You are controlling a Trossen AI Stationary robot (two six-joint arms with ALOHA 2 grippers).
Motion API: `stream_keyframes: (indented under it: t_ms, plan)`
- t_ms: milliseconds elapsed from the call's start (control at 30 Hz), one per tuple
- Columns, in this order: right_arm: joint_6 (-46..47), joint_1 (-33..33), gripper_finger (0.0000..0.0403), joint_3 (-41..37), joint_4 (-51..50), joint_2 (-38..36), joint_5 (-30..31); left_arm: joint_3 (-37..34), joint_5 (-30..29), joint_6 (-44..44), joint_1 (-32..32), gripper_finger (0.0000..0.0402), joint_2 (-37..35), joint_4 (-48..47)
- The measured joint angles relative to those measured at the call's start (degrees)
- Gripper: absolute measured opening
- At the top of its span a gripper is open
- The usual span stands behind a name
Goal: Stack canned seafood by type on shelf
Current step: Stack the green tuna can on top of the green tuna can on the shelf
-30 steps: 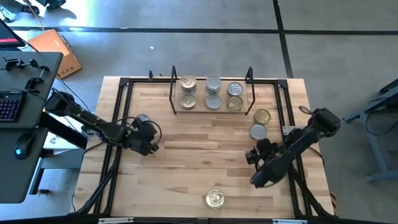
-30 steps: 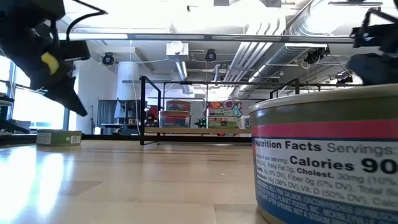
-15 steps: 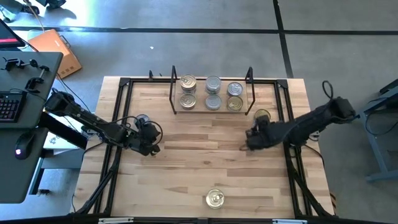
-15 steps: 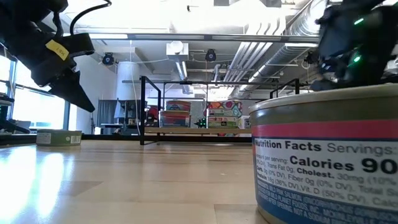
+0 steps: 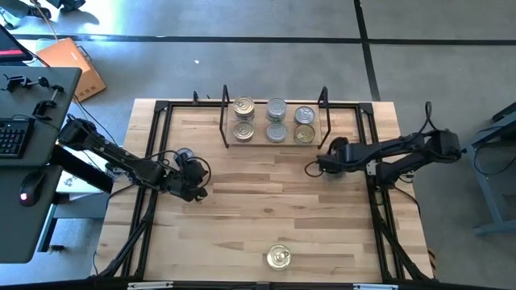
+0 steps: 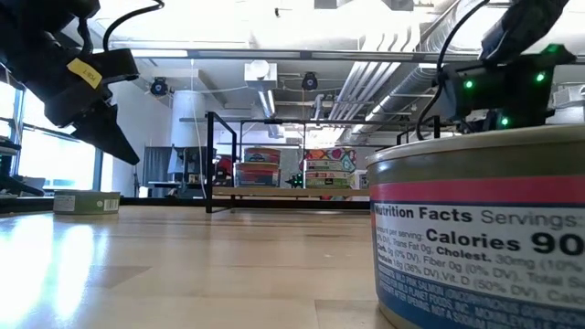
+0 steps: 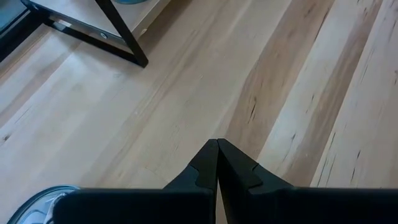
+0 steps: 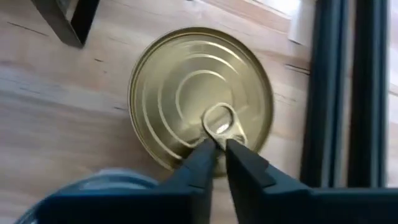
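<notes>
Right gripper nearly closed over gold-lid can on counter just right of shelf, fingertips at pull tab, more than six cans on shelf, some stacked, left gripper closed above bare wood, lone can near front edge

This is a robotics lab in an industrial, open-plan hall. A wooden worktop in a black frame stands on a bare grey concrete floor. Beside the worktop, a desk carries a keyboard and a mouse. Beyond the worktop, exposed ducts and pipes run under the ceiling, with strip lights and shelving behind.
</notes>
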Motion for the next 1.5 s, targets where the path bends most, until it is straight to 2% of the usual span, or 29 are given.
stream_keyframes:
  t_ms: [67, 267, 433, 600, 767, 1000, 1300, 1500]
  plan:
    - [-2.79, -1.0, 0.0007, -1.25, 3.16, -0.08, 0.96, 0.0, 0.0, 0.09, 0.0, 0.0, 0.0, 0.0]
    - [-4.77, -1.12, 0.0009, -1.61, 5.81, -0.11, 0.79, 0.0, 0.02, 0.15, 0.0, 0.0, 0.0, 0.0]
    - [-5.15, 0.98, 0.0004, 1.35, 6.27, -0.09, -5.95, 0.0, 0.02, 0.15, 0.0, 0.0, 0.0, 0.0]
    - [-4.69, 3.64, 0.0001, 4.25, 7.71, -0.09, -16.03, 0.0, 0.06, 0.13, 0.0, 0.0, 0.0, 0.02]
    - [-4.69, 7.09, 0.0, 4.8, 14.78, 0.04, -22.51, 0.0, 0.55, 0.15, -0.02, 0.0, 0.0, 0.0]
    - [-5.08, 12.43, 0.0, 4.87, 27.62, 5.6, -23.83, 0.0, 0.55, 0.13, -0.02, 0.0, 0.0, 0.07]
    - [-9.88, 17.69, 0.0, 5.35, 51.75, 16.16, -22.9, 0.0, 0.61, 1.35, -0.02, 0.0, 0.0, 2.58]
    - [-15.59, 19.4, 0.0, 12.52, 53.68, 23.21, -20.82, 0.0, 2.65, 6.3, -0.02, 0.0, 0.11, 8.69]
